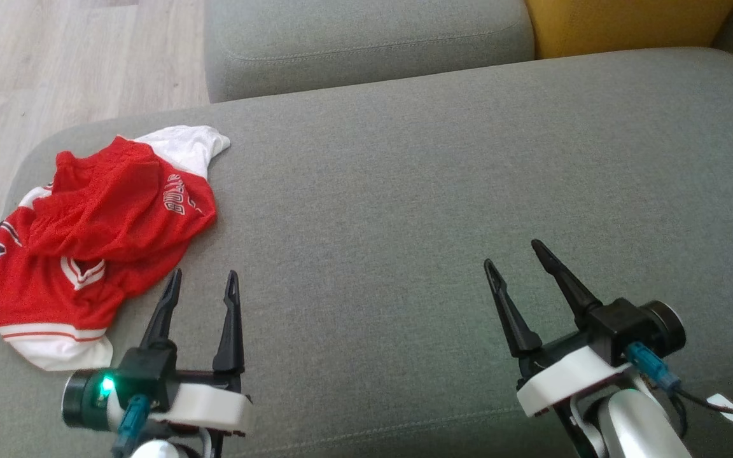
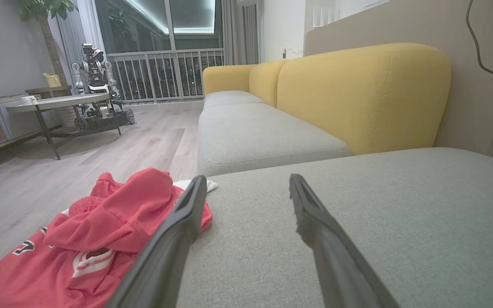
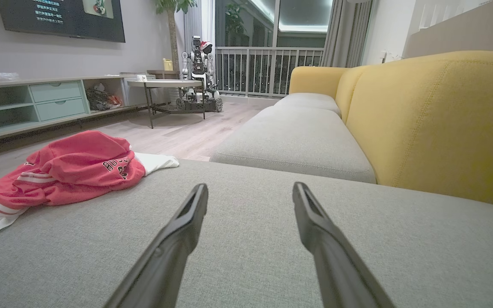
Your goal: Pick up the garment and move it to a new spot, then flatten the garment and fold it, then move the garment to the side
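Garment (image 1: pixel 86 235): red with white trim and dark lettering, crumpled in a heap at the left end of the seat (image 1: pixel 404 191); white hem on the side nearest the robot, a white flap at the far side.
Seat: grey fabric, wide, bare to the right of the heap.
Left gripper (image 1: pixel 205 273): low over the seat, just beside the garment's right edge; fingers spread wide, nothing between them; left fingertip very near the red cloth, contact not clear.
Left wrist view: left finger (image 2: pixel 186 209) overlapping the heap in the picture, right finger over bare grey fabric.
Right gripper (image 1: pixel 511 252): over bare seat at the right, well apart from the garment; fingers wide apart, empty, leaning toward the left.
Light (image 1: pixel 107 383): green, lit on the left wrist.
Cushion (image 1: pixel 366 44): grey, beyond the seat, set against its far edge.
Backrest (image 1: pixel 621 25): yellow, at the far right.
Floor (image 1: pixel 55 63): pale wood, left of the sofa.
Background: second robot (image 3: pixel 199 68) on a wheeled base near a railing, round table (image 3: pixel 165 83) beside it, TV (image 3: pixel 62 19) on the wall above a low shelf unit.
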